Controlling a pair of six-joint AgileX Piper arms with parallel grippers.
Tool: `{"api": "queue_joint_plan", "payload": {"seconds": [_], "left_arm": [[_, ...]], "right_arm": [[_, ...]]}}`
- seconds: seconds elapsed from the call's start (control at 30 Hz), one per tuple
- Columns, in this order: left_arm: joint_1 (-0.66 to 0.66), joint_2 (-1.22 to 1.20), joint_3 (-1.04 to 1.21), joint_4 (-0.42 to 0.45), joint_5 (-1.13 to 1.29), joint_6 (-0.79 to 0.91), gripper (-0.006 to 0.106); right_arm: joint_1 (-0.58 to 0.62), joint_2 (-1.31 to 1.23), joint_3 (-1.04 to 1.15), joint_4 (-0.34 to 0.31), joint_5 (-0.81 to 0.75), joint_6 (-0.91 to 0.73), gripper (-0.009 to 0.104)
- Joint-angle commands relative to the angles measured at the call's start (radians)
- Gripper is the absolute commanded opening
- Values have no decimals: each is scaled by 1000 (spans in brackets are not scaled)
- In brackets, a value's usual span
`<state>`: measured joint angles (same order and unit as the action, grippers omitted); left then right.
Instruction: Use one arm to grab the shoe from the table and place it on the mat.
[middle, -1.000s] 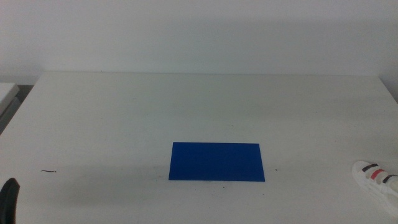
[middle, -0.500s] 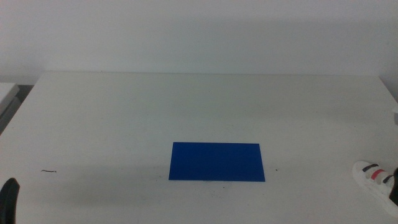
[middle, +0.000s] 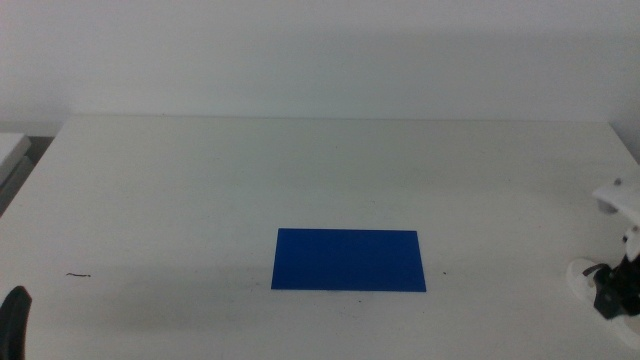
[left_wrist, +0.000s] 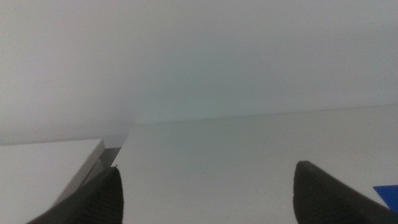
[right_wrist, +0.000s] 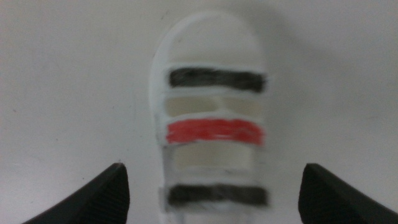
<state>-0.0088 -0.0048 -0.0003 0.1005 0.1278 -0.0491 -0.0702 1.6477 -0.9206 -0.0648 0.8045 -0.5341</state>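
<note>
The white shoe (right_wrist: 211, 124), with two dark straps and one red strap, lies on the white table (middle: 200, 180) at the far right front. In the middle view only its toe (middle: 580, 272) shows. My right gripper (middle: 612, 298) hangs right over the shoe. In the right wrist view this gripper (right_wrist: 214, 171) is open, one jaw on each side of the shoe, not touching it. The dark blue mat (middle: 348, 260) lies flat at the table's middle front, well left of the shoe. My left gripper (middle: 12, 320) waits at the front left, open (left_wrist: 208, 174).
A small dark mark (middle: 79, 274) is on the table at the front left. A corner of the mat (left_wrist: 388, 194) shows in the left wrist view. A white wall stands behind the table's far edge.
My right arm has come in from the right edge and moved over the shoe, covering most of it in the middle view. The shoe, the mat and the left gripper have not moved.
</note>
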Motion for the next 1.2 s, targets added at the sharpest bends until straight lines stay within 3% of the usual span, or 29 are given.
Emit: {"api": "queue_joint_plan", "payload": {"seconds": [0.0, 0.17, 0.27, 0.37, 0.53, 0.73, 0.8, 0.97, 1.03, 1.17], "left_arm": [[0, 5, 0, -4, -12, -1, 94], [0, 5, 0, -4, -12, -1, 94], [0, 5, 0, -4, -12, -1, 94], [0, 5, 0, -4, -12, -1, 94], [0, 5, 0, -4, -12, -1, 94], [0, 5, 0, -4, -12, -1, 94], [0, 5, 0, -4, -12, -1, 94], [0, 5, 0, -4, -12, -1, 94], [0, 5, 0, -4, -12, -1, 94], [0, 5, 0, -4, -12, -1, 94]], "right_arm": [[-10, 25, 24, 5, -38, 4, 65], [17, 38, 9, 10, -10, 64, 11], [132, 12, -82, -49, 109, 153, -3], [297, 26, -225, -71, 196, 167, -3], [539, 172, -496, -10, 219, 184, -3], [703, 364, -753, -12, 330, 213, -3], [725, 390, -778, -14, 322, 126, -3], [754, 425, -784, 17, 303, -389, -3], [756, 442, -784, 17, 295, -476, -3], [758, 478, -784, 17, 276, -481, -3]]}}
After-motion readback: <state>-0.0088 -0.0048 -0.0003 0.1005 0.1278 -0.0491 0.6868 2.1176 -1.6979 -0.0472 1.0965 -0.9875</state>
